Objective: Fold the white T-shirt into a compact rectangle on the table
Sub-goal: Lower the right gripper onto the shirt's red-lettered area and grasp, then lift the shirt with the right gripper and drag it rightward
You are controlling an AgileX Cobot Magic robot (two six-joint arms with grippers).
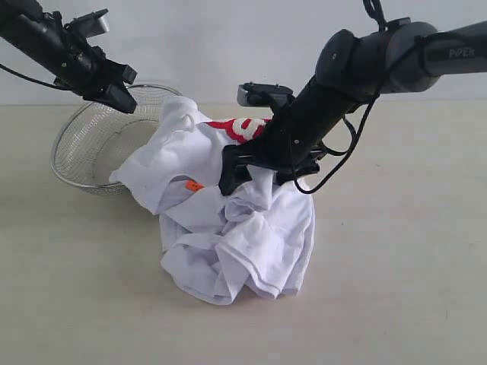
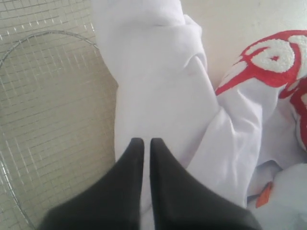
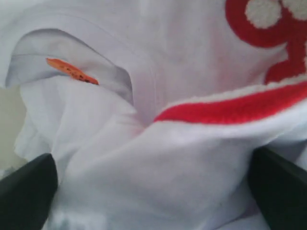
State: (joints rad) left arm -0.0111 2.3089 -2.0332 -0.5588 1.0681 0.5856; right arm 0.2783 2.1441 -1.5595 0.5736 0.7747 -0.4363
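**My right fingers [image 1: 228, 179] spread wide in the white T-shirt [image 1: 251, 243]**

Outside: it lay bunched on the table [image 1: 396, 289], touching the basket [image 1: 84, 144]. Left wrist: my left fingers [image 2: 129, 182] were clenched and empty above it. Right wrist: my fingers [image 3: 29, 191] straddled cloth, ungripped. I judged it unflattened; next I needed a hem.

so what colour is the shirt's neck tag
The neck tag is orange; clearest in the right wrist view.

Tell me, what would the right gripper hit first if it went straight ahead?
Probably the white T-shirt: its crumpled cloth lies right ahead of the right gripper, between its open jaws.
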